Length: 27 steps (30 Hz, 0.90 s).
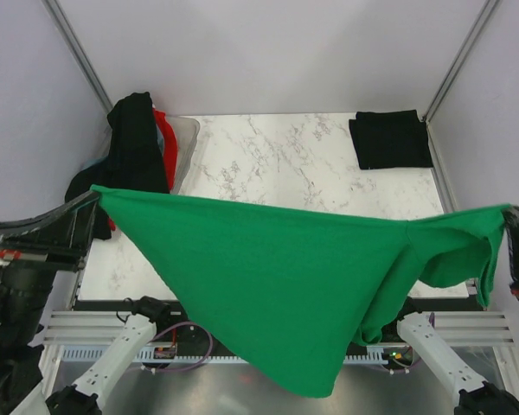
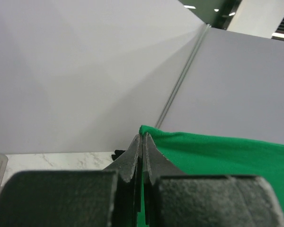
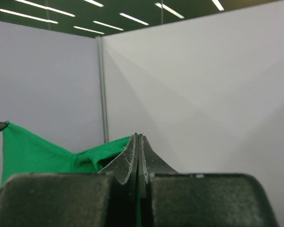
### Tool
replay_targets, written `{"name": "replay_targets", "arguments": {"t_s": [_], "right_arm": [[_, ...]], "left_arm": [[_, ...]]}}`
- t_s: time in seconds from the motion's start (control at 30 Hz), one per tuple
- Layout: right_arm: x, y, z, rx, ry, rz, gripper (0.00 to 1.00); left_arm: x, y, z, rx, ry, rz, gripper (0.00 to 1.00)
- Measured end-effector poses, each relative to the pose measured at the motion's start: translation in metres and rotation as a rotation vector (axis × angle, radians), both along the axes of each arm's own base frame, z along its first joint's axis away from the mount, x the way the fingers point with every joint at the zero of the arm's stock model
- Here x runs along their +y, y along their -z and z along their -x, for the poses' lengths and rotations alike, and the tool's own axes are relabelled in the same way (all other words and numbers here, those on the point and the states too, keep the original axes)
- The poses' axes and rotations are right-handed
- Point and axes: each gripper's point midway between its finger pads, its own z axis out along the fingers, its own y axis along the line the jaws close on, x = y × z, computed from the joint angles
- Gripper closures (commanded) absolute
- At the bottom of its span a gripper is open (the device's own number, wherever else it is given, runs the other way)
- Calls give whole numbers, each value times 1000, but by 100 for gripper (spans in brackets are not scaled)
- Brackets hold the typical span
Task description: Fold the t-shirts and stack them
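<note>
You're holding the green t-shirt (image 1: 268, 277) stretched in the air above the surface's (image 1: 277, 164) near edge, long axis running left-right, left jaws clamping one end, right jaws clamping the other, cloth sagging between them.

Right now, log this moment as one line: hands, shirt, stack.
left hand: shut on green t-shirt | right hand: shut on green t-shirt | green t-shirt: held spread in air | folded black t-shirt: table, far right
</note>
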Motion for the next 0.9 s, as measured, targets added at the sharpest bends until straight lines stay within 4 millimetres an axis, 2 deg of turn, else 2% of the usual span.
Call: {"name": "replay_targets", "arguments": {"t_s": [0.07, 0.13, 0.2, 0.23, 0.27, 0.3, 0.33, 0.37, 0.4, 0.43, 0.47, 0.5, 0.53, 0.57, 0.6, 0.63, 0.67, 0.7, 0.77, 0.9], "right_arm": [[2, 9, -33, 63, 39, 0, 100], [8, 20, -78, 149, 77, 5, 100], [18, 41, -152, 293, 140, 19, 100], [25, 53, -189, 362, 167, 31, 100], [33, 71, -234, 445, 197, 50, 99], [41, 93, -275, 522, 222, 72, 93], [50, 121, -319, 611, 248, 98, 80], [61, 152, -362, 697, 269, 127, 40], [71, 191, -406, 794, 289, 164, 31], [83, 236, -448, 892, 301, 216, 23], [92, 273, -477, 969, 306, 254, 6], [99, 318, -502, 1068, 309, 295, 2], [105, 363, -520, 1155, 313, 338, 2], [106, 397, -525, 1222, 320, 371, 2], [103, 440, -518, 1324, 330, 417, 2], [100, 451, -512, 1360, 336, 432, 2], [95, 463, -501, 1396, 351, 447, 2], [90, 465, -490, 1408, 361, 452, 2], [81, 449, -470, 1389, 381, 430, 2], [67, 387, -430, 1246, 383, 311, 2]], "left_arm": [[-4, 9, -23, 45, -24, -15, 98], [-11, 25, -61, 129, -58, -41, 98], [-22, 54, -116, 263, -105, -89, 98], [-28, 76, -154, 354, -145, -121, 98], [-33, 95, -183, 426, -173, -151, 98], [-38, 122, -217, 514, -210, -189, 98], [-42, 147, -247, 591, -242, -223, 98], [-44, 182, -284, 687, -277, -266, 93], [-46, 212, -308, 763, -294, -297, 83], [-45, 249, -334, 861, -307, -335, 65], [-42, 286, -359, 954, -319, -369, 38], [-37, 324, -379, 1054, -319, -399, 29], [-32, 357, -394, 1150, -315, -412, 24], [-26, 380, -404, 1211, -318, -420, 19], [-21, 402, -411, 1268, -318, -428, 16], [-15, 422, -414, 1323, -319, -432, 16], [-9, 434, -410, 1365, -323, -438, 15], [-5, 443, -404, 1403, -325, -444, 15], [-2, 444, -391, 1427, -324, -448, 16], [-6, 425, -361, 1386, -303, -432, 18]]}}
